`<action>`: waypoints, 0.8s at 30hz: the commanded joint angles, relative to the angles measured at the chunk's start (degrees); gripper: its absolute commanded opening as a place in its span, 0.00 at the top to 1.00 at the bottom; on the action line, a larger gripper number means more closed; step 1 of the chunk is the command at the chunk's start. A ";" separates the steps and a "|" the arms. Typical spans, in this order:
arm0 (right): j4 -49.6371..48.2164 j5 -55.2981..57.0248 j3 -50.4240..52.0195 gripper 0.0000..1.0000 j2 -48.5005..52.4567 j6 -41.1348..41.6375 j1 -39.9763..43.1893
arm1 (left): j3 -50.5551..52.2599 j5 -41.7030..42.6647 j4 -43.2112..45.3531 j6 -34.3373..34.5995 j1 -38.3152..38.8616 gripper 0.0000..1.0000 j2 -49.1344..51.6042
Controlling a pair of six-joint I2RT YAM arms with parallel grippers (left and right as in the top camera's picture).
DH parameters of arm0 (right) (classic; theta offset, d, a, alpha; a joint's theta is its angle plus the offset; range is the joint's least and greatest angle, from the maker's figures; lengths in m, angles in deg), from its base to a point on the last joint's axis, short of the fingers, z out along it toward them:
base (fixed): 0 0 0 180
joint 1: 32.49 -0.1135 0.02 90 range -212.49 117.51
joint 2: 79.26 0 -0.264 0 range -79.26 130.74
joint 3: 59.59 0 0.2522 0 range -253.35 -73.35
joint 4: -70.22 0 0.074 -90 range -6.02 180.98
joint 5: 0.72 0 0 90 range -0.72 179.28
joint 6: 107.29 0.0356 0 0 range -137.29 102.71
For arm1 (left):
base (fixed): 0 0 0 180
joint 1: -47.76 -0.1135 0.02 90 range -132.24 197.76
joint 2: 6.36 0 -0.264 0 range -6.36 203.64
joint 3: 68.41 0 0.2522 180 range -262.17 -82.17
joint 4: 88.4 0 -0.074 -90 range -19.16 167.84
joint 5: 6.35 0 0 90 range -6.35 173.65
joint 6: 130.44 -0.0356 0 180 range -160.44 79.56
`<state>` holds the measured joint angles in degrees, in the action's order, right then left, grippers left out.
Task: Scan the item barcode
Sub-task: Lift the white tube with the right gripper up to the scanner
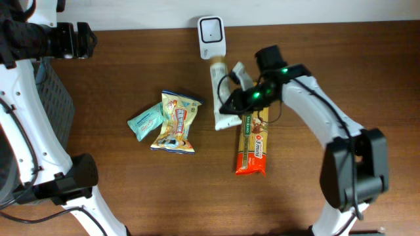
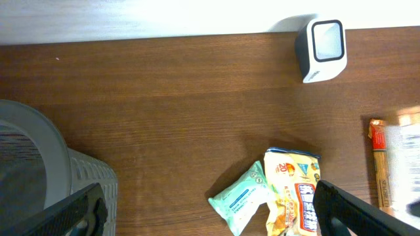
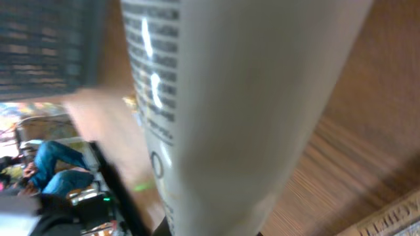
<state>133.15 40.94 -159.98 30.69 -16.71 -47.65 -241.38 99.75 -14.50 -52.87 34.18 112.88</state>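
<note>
Tube: a white plastic squeeze tube [image 1: 218, 82] lay with its cap end just below the small white box scanner [image 1: 211, 31].
Right gripper [image 1: 237, 98]: jaws pinched tight on the tube, likely to present its barcode.
Left gripper [image 1: 88, 39]: jaws wide, empty, parked well apart.

place: shop-checkout test bench | signs: barcode scanner [image 1: 211, 34], snack packets [image 1: 176, 122], grey basket [image 2: 39, 170], wooden tabletop [image 1: 131, 72]
</note>
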 commanded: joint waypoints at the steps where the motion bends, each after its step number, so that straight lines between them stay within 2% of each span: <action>1: -0.33 -14.82 -1.49 0.96 -3.74 -8.81 0.92 | -0.15 0.44 0.04 -0.33 -0.09 0.01 -0.55; 4: -0.57 -16.63 -1.49 0.96 -4.37 -10.91 1.05 | -0.15 0.46 0.07 -0.35 -0.09 0.01 -0.55; 16: -0.31 -16.55 -2.27 0.96 -4.39 -9.05 1.05 | -0.15 0.46 0.07 -0.35 -0.09 0.01 -0.55; 17: 0.11 -14.05 -3.08 0.96 -4.39 -7.23 1.01 | -0.15 0.46 0.07 -0.35 -0.09 0.01 -0.55; 19: 3.28 -1.66 -6.23 0.96 -4.39 -2.64 0.35 | -0.15 0.46 0.04 -0.35 -0.09 0.01 -0.55; 24: 9.44 23.43 -21.05 0.96 -3.67 1.77 -2.21 | -0.15 0.46 0.07 -0.35 -0.09 0.01 -0.55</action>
<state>142.68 50.87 -172.75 28.90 -17.14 -48.15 -241.38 99.75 -14.50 -52.87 34.18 112.90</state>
